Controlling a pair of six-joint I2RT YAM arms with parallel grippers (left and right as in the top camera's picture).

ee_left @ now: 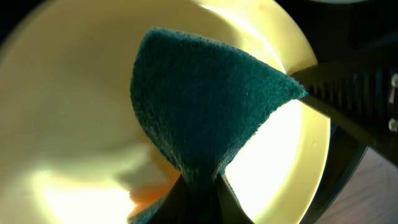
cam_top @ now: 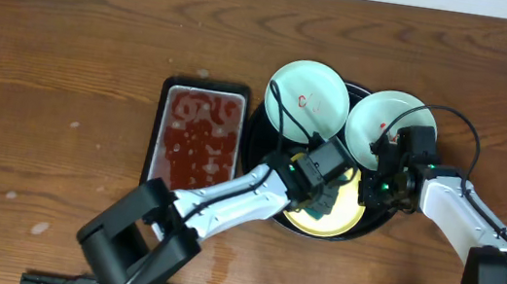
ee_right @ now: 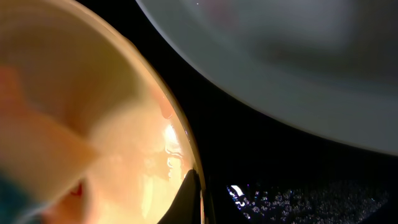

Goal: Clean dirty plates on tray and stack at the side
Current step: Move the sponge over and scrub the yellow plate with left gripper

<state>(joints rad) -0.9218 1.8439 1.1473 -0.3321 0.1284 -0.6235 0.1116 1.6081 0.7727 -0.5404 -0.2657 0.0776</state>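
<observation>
The pale yellow plate lies at the front of the round black tray. My left gripper is shut on a dark green sponge and presses it onto the yellow plate, where an orange-red smear shows beside the sponge. My right gripper is shut on the yellow plate's right rim, with one finger inside the rim. Two pale blue-white plates with red smears sit at the back of the tray; one of them fills the top of the right wrist view.
A rectangular black pan of reddish liquid stands just left of the tray. The brown wooden table extends left and behind. Wet droplets lie on the tray floor. Cables arch over both arms.
</observation>
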